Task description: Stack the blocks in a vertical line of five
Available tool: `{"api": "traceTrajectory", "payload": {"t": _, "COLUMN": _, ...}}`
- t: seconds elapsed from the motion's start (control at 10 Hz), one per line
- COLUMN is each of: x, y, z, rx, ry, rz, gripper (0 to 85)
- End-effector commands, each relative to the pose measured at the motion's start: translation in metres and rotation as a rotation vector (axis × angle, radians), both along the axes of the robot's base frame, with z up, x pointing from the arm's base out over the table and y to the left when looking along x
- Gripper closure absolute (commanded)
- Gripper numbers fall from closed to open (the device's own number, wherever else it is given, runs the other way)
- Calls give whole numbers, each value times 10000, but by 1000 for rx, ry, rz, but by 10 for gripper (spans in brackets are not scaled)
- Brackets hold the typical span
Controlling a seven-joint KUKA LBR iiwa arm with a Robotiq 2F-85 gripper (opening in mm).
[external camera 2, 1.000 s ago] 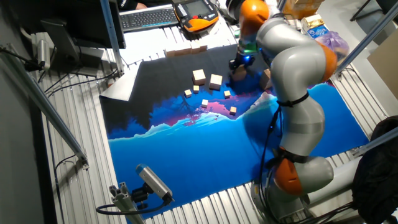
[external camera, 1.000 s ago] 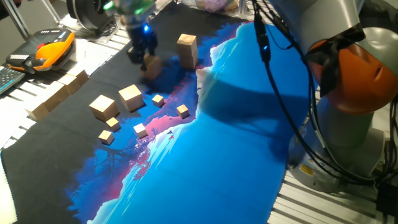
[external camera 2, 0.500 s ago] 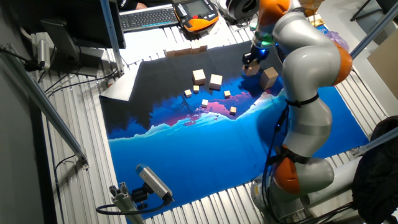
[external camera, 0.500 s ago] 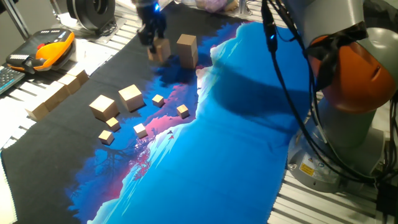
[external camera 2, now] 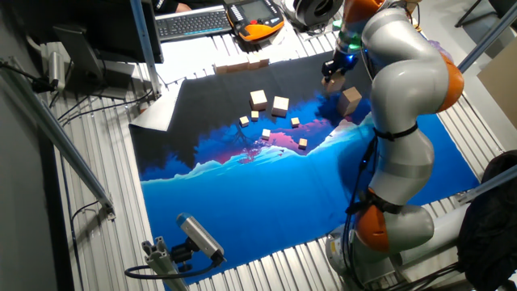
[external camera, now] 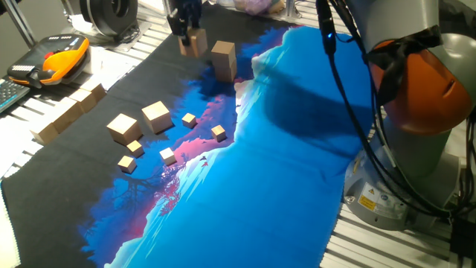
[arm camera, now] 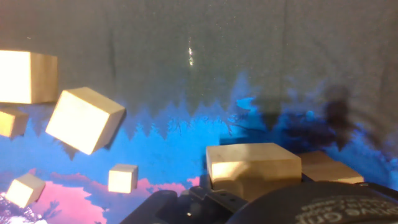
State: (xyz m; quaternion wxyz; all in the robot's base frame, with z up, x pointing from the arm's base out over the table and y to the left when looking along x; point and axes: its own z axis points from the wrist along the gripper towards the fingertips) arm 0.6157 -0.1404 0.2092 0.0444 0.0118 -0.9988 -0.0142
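A light-tan block (external camera: 194, 42) is gripped between the jaws of the gripper (external camera: 186, 24) and is held in the air above the black part of the mat (external camera: 282, 171), just beside and slightly higher than a two-block stack (external camera: 224, 60) that stands upright near the mat's far edge. In the other fixed view the same held block (external camera 2: 333, 82) is seen up and to the left of the stack (external camera 2: 350, 101), apart from it. In the hand view the held block (arm camera: 252, 169) fills the lower middle, with the stack's top (arm camera: 329, 169) partly hidden just behind it to the right. Two more loose blocks (external camera: 156, 117) (external camera: 123, 128) lie side by side on the black area, well apart from the stack; in the hand view they are seen at the left (arm camera: 84, 119) (arm camera: 25, 76). Around them several tiny cubes (external camera: 218, 132) are scattered where the black meets the pink and blue print. A row of wooden blocks lies along the mat's left edge. The arm (external camera 2: 404, 89) is stretched from its base across the blue part of the mat, with the wrist bent downward over the far side. An orange and black handheld pendant (external camera: 56, 59) rests on the table beyond the mat; no writing on it can be read. No containers can be made out.
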Motion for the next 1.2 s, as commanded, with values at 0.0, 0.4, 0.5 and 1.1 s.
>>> {"api": "traceTrajectory", "payload": {"t": 0.0, "x": 1, "y": -1, "z": 0, "rx": -12, "ry": -13, "rz": -13, "gripper": 850}}
{"api": "traceTrajectory", "payload": {"t": 0.4, "x": 1, "y": -1, "z": 0, "rx": -65, "ry": -97, "rz": 9, "gripper": 850}}
{"api": "traceTrajectory", "payload": {"t": 0.5, "x": -20, "y": -45, "z": 29, "rx": -61, "ry": -77, "rz": 57, "gripper": 850}}
{"api": "traceTrajectory", "payload": {"t": 1.1, "x": -265, "y": -575, "z": 190, "rx": -97, "ry": -36, "rz": 132, "gripper": 850}}
